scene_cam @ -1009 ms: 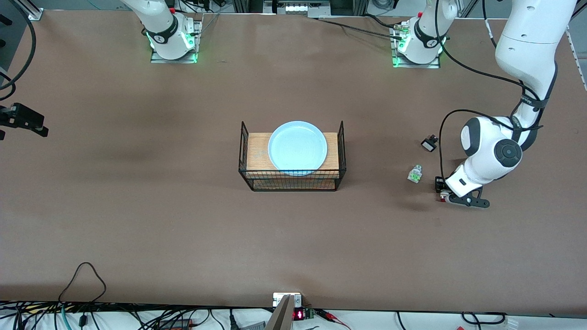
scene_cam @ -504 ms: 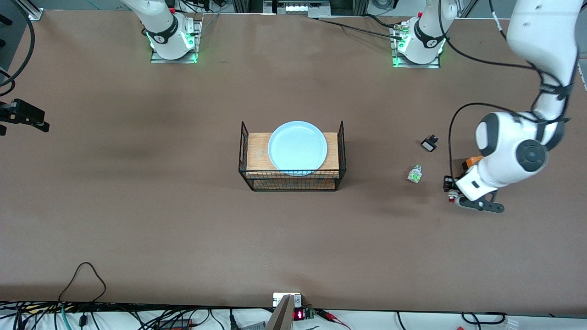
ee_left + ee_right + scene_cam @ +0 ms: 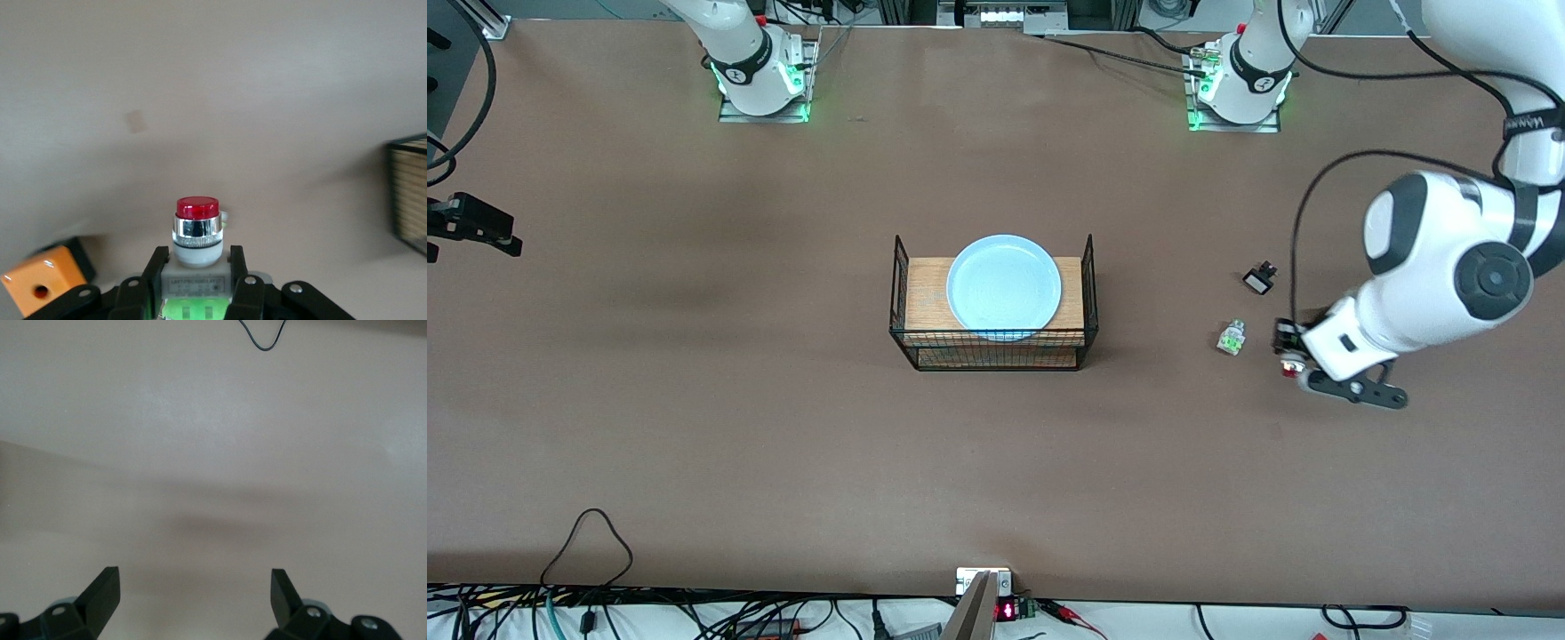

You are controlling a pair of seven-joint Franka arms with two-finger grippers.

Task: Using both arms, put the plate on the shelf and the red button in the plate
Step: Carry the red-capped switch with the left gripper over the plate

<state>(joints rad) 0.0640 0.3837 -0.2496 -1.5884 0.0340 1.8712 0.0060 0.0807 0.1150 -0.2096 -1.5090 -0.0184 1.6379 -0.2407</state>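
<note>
1. Your left gripper (image 3: 1288, 354) clamps the red button (image 3: 197, 230): red cap, chrome collar, white-green body; it hangs over bare table near the left arm's end.
2. Your right gripper (image 3: 193, 587) waits, fingers spread, empty.
3. The plate (image 3: 1004, 286) sits mid-table on the wire rack (image 3: 993, 348); open tabletop surrounds it.

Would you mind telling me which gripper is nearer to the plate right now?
Left. The left gripper, holding the red button, is up toward its arm's end of the table from the plate; the right gripper is at the edge of the front view.

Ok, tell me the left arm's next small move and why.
Probably carry the red button toward the plate on the wire rack: the left claw is shut on it, up over the table's left-arm end, and the plate lies bare.
</note>
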